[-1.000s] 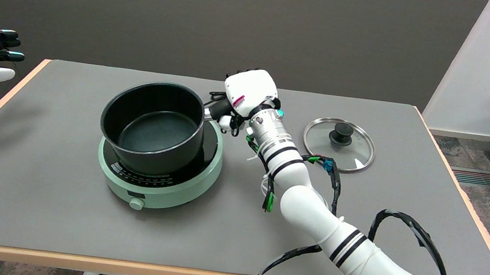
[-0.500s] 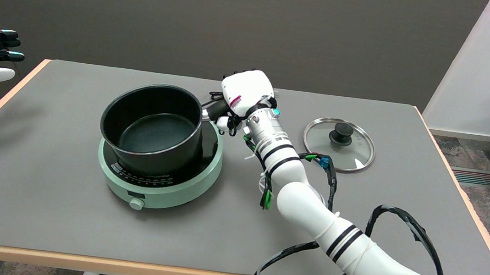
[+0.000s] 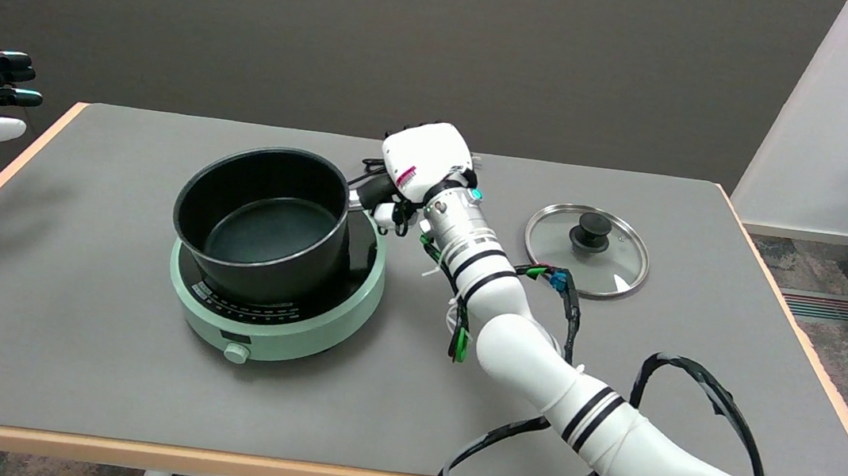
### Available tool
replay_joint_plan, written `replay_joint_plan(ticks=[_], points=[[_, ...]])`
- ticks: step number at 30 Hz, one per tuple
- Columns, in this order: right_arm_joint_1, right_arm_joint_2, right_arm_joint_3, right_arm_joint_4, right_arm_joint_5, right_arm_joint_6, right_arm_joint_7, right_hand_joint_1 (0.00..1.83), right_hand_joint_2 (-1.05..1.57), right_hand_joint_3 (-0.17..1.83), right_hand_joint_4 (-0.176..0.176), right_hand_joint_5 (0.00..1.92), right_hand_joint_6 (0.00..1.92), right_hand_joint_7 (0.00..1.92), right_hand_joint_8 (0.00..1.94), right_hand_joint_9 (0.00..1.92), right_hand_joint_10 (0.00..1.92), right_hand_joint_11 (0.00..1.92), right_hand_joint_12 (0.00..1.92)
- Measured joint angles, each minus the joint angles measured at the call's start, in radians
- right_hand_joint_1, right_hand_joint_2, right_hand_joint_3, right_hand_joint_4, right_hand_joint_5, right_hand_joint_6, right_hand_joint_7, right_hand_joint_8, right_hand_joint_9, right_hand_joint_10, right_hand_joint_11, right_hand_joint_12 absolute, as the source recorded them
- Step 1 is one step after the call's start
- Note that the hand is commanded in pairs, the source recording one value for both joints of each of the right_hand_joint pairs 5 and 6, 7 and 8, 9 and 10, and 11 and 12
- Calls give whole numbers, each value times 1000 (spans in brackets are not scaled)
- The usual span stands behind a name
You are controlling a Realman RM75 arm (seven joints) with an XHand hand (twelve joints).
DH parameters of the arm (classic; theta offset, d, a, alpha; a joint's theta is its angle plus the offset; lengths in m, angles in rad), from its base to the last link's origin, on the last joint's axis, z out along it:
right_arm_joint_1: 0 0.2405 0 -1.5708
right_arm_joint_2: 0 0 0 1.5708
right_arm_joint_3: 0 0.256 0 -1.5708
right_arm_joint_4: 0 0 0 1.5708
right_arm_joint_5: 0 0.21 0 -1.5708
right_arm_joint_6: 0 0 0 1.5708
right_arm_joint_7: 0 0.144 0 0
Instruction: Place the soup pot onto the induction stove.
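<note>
Black soup pot seated on the green induction stove, handle clasped by the right hand at the stove's far-right edge; risks skidding off-centre if dragged by a careless release.

The pot has sunk lower onto the stove. The right hand, gripping its handle, came down and left.
</note>
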Motion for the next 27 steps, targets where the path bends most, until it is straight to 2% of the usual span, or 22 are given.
replay_joint_plan(ticks=[4, 8, 11, 15, 18, 20, 27], points=[[1, 0, 0, -3, -2, 3, 0, 857, 618, 838, -15, 1840, 1840, 1840, 1840, 1840, 1840, 1840, 1840], [1, 0, 0, -5, -3, 4, 0, 863, 488, 800, -72, 1614, 1614, 1614, 1614, 1614, 1614, 1614, 1614], [1, 1, -1, -6, -3, 5, 0, 859, 450, 772, -90, 1538, 1538, 1538, 1538, 1538, 1538, 1538, 1538], [1, 2, -1, -6, -4, 7, 0, 859, 420, 716, -100, 1487, 1487, 1487, 1487, 1487, 1487, 1487, 1487], [-1, 3, -1, -5, -4, 7, 0, 836, 456, 679, -91, 1490, 1490, 1490, 1490, 1490, 1490, 1490, 1490], [-1, 3, 0, -4, -5, 7, 0, 843, 456, 677, -112, 1499, 1499, 1499, 1499, 1499, 1499, 1499, 1499], [-4, 5, 1, -1, -5, 7, 0, 820, 505, 672, -117, 1460, 1460, 1460, 1460, 1460, 1460, 1460, 1460]])
